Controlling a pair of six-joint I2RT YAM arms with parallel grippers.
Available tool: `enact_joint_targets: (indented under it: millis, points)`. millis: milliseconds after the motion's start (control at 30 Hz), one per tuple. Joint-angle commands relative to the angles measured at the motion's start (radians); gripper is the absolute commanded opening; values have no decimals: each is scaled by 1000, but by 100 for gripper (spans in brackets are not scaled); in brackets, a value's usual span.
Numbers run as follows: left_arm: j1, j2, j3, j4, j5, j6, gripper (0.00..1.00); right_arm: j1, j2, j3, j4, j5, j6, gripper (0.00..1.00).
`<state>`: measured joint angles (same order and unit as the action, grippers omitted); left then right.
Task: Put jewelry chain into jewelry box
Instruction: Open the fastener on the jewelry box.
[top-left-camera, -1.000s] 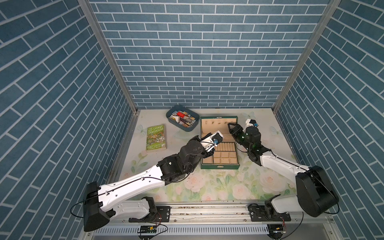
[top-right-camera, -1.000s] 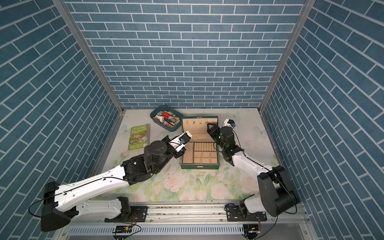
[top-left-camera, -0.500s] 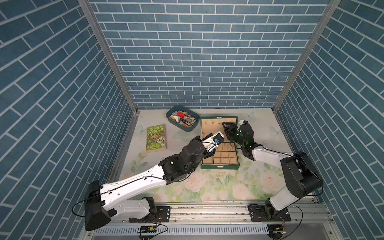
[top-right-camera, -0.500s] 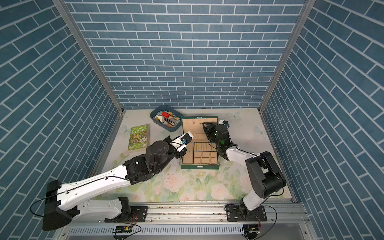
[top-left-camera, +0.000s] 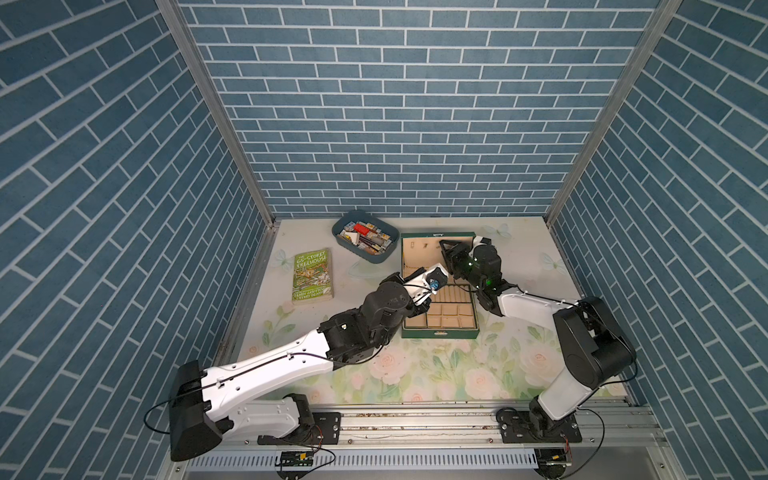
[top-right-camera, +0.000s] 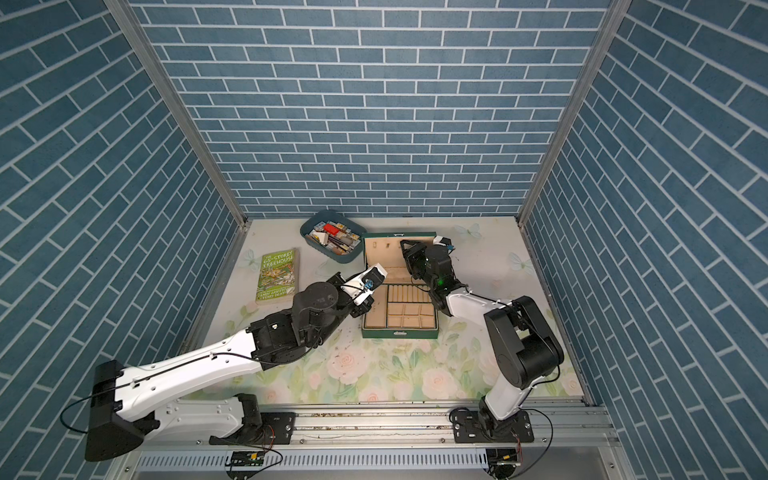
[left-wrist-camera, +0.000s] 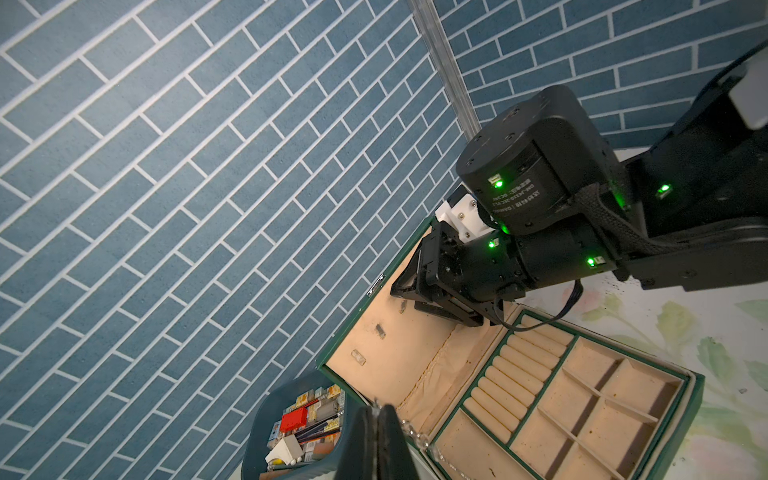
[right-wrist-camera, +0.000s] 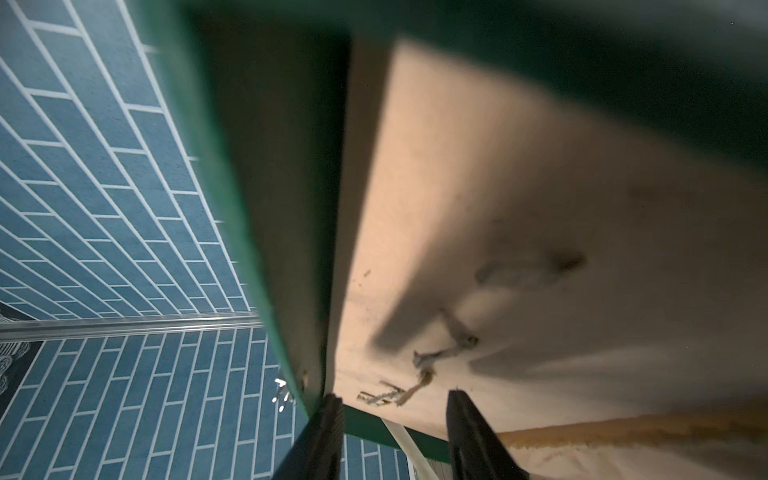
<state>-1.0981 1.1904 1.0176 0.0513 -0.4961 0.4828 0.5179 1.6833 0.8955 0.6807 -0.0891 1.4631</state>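
Observation:
The dark green jewelry box (top-left-camera: 440, 332) (top-right-camera: 399, 332) stands open mid-table, its beige-lined lid (top-left-camera: 419, 253) upright. My left gripper (left-wrist-camera: 377, 409) is shut on the jewelry chain (left-wrist-camera: 419, 438), a thin pale chain trailing from the fingertips over the box's left rim (left-wrist-camera: 694, 390). In both top views that gripper (top-left-camera: 422, 305) (top-right-camera: 360, 309) sits at the box's left side. My right gripper (top-left-camera: 446, 249) (top-right-camera: 406, 249) (left-wrist-camera: 409, 293) is at the inner face of the lid, near its top. Its wrist view shows the jaws (right-wrist-camera: 395, 415) apart, one finger (right-wrist-camera: 328, 432) beside the lid's green edge.
A blue-grey tub (top-left-camera: 365, 241) of small items stands just behind and left of the box. A green book (top-left-camera: 312, 276) lies further left. Brick-pattern walls close in three sides, and a metal rail runs along the front.
My right arm has swung left from beside the box to the inside of the raised lid, and its jaws have narrowed somewhat. The left gripper has stayed shut at the box's left side.

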Motion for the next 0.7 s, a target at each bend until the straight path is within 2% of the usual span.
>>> enact_joint_targets:
  millis: [0, 267, 667]
  points:
    - [-5, 0, -11, 23, 2, -4, 0, 14, 21, 37, 12, 47, 25, 44]
    - [-4, -10, -20, 21, -1, -1, 0, 34, 0, 10, 13, 159, 47, 40]
    - [-4, -10, -27, 26, 2, 2, 0, 46, 17, 10, 0, 168, 51, 33]
